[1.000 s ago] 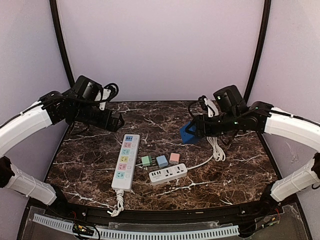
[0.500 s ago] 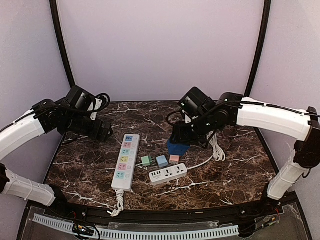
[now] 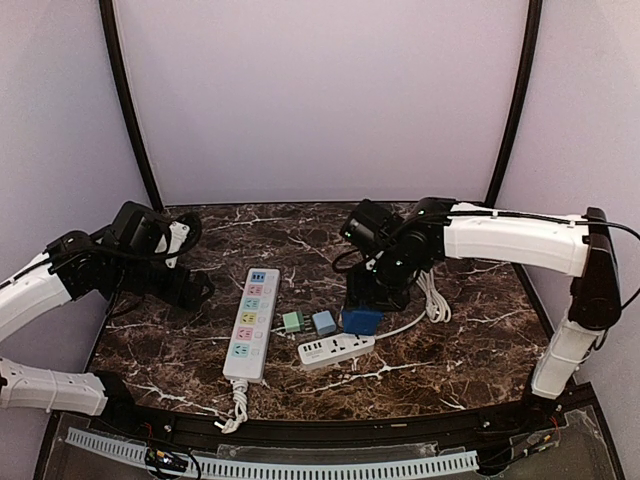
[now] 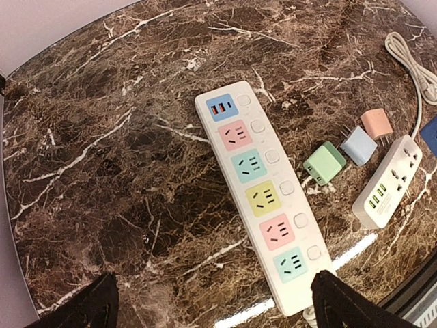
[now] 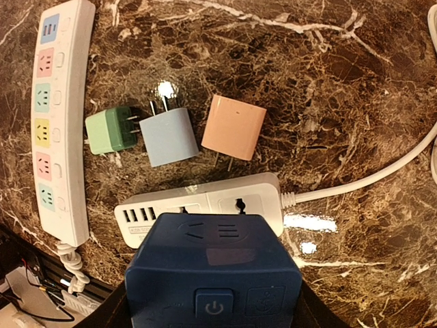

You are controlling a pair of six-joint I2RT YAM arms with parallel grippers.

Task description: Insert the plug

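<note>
In the last second the right hand (image 3: 366, 303) has come down and a little to the left, carrying the blue plug (image 5: 213, 263) clamped between its fingers. The plug now hangs over the short power strip (image 5: 205, 205), close to its socket; I cannot tell if the pins are seated. Lining up and pressing down looks like what remains. The left hand (image 4: 215, 307) has drawn back leftwards, fingers wide and empty, left of the long strip (image 4: 263, 195).
</note>
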